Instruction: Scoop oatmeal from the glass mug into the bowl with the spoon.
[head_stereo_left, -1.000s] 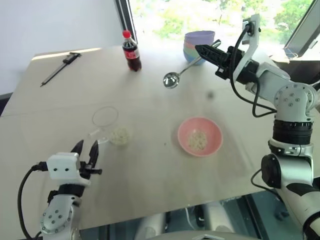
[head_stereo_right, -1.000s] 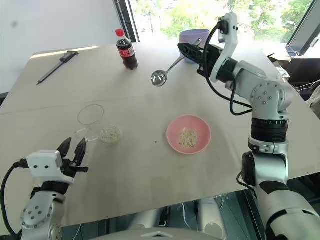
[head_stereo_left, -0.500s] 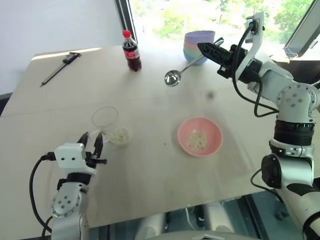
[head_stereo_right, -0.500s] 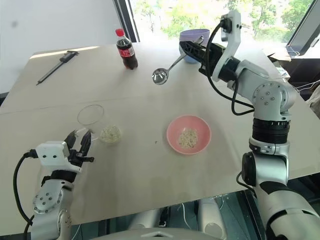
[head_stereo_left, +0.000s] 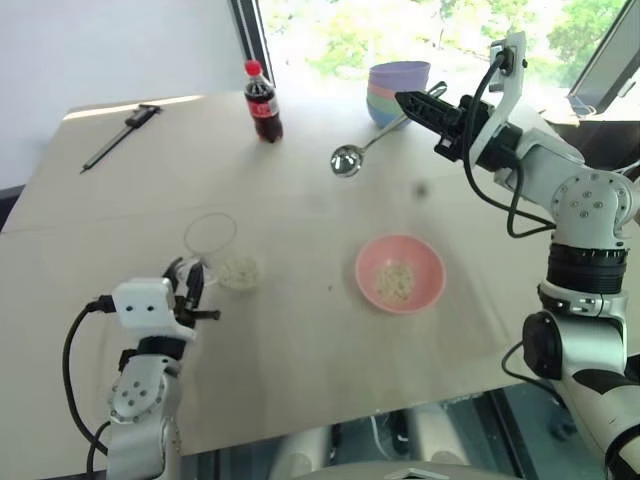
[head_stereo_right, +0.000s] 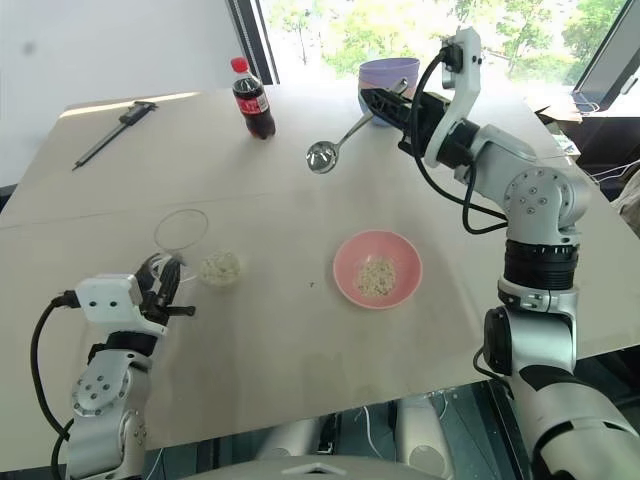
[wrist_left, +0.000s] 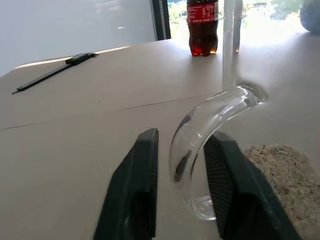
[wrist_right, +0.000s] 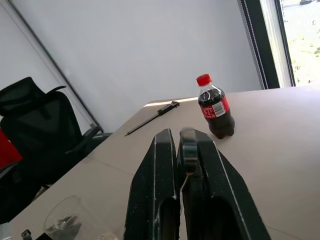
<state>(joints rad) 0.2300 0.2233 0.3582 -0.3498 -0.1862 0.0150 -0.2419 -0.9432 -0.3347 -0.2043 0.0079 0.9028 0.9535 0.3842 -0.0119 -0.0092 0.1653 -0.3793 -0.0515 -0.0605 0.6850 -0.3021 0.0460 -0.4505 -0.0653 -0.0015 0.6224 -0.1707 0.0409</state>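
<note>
Our left gripper (wrist_left: 180, 195) has advanced and narrowed around glass mug (head_stereo_left: 212, 240) handle, grip unconfirmed. Right gripper (wrist_right: 180, 165) clamps spoon (head_stereo_left: 365, 148) aloft. Mug steadying next.

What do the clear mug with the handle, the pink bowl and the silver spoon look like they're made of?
Clear handled mug: glass, see-through with bright glints. Shallow pink bowl: probably plastic, matte and evenly coloured. Long-handled silver spoon: polished metal, mirror-like shine.

Beige surface (head_stereo_left: 300, 180) lit bright, plain white wall (head_stereo_left: 110, 40) behind, dark-framed window (head_stereo_left: 330, 30) showing greenery, black office chair (wrist_right: 45, 130) nearby
</note>
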